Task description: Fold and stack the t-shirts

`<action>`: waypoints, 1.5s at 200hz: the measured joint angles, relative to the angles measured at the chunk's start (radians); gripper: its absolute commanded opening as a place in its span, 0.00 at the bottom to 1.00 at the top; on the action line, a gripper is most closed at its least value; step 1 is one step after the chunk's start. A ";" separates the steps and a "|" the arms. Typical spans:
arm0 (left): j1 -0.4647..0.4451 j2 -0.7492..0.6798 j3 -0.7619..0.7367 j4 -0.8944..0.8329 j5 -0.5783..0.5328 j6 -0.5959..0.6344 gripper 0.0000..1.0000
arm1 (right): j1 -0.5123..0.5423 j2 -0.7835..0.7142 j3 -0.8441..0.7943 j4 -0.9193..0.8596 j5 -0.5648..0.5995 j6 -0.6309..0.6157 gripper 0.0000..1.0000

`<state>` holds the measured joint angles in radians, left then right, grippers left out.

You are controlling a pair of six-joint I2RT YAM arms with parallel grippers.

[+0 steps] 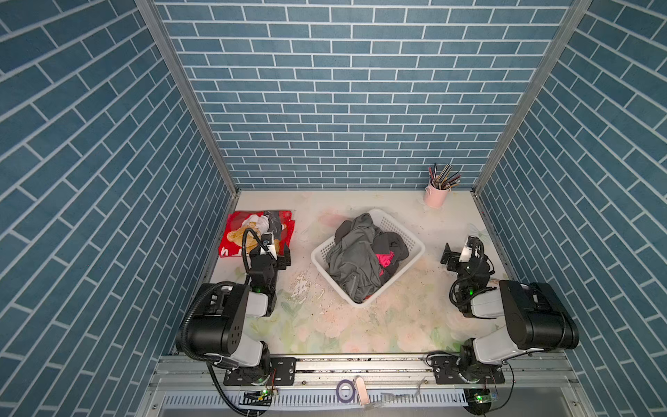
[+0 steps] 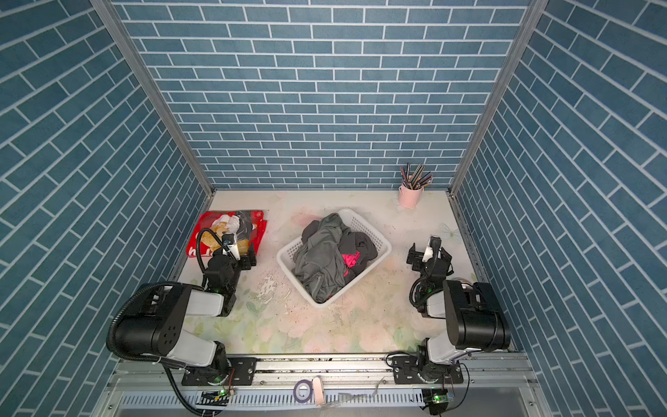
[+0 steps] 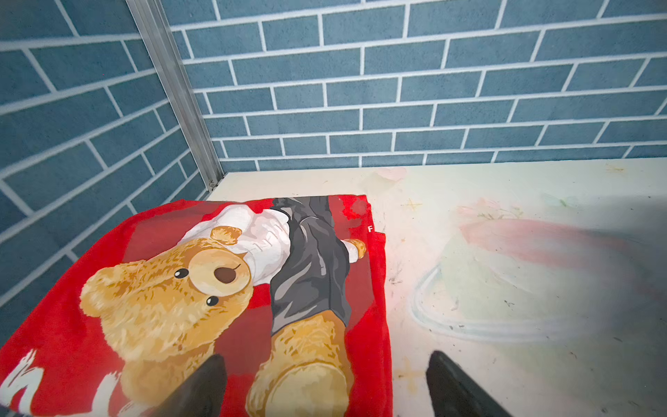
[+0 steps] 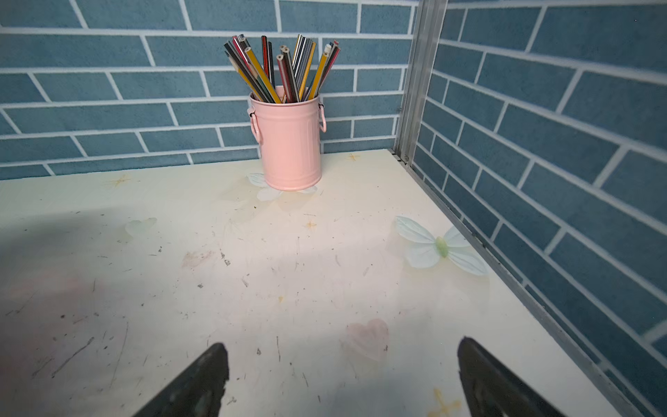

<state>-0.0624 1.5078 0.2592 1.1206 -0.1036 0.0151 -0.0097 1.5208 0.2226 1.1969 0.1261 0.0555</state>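
Both sets of jaws stand wide and empty. The left gripper (image 3: 325, 361) hovers over the folded red t-shirt (image 3: 364, 325) at the desk's (image 1: 361, 325) far-left corner, likely the stack's base. The right gripper (image 4: 343, 344) hangs near the right edge. The other t-shirts (image 1: 352, 260) lie crumpled in the central basket (image 1: 393, 220).

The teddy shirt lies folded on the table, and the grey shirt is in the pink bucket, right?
No. The teddy shirt does lie folded on the table, but the grey shirt is in the white basket, as both top views show. The bucket holds pencils.
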 measured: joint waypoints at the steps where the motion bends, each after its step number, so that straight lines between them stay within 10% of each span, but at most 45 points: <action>1: 0.000 0.000 0.000 0.000 0.000 0.000 0.88 | 0.000 0.000 0.000 0.000 0.000 0.000 0.99; 233: 0.005 -0.002 0.000 0.001 0.006 -0.004 0.88 | 0.000 -0.006 0.000 -0.009 0.010 0.000 0.99; 300: -0.094 -0.382 0.056 -0.274 -0.237 -0.248 0.88 | 0.088 -0.355 0.178 -0.440 0.238 0.110 0.99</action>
<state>-0.1566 1.1259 0.3149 0.8463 -0.3408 -0.2325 0.0784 1.1660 0.4004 0.7570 0.3637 0.1654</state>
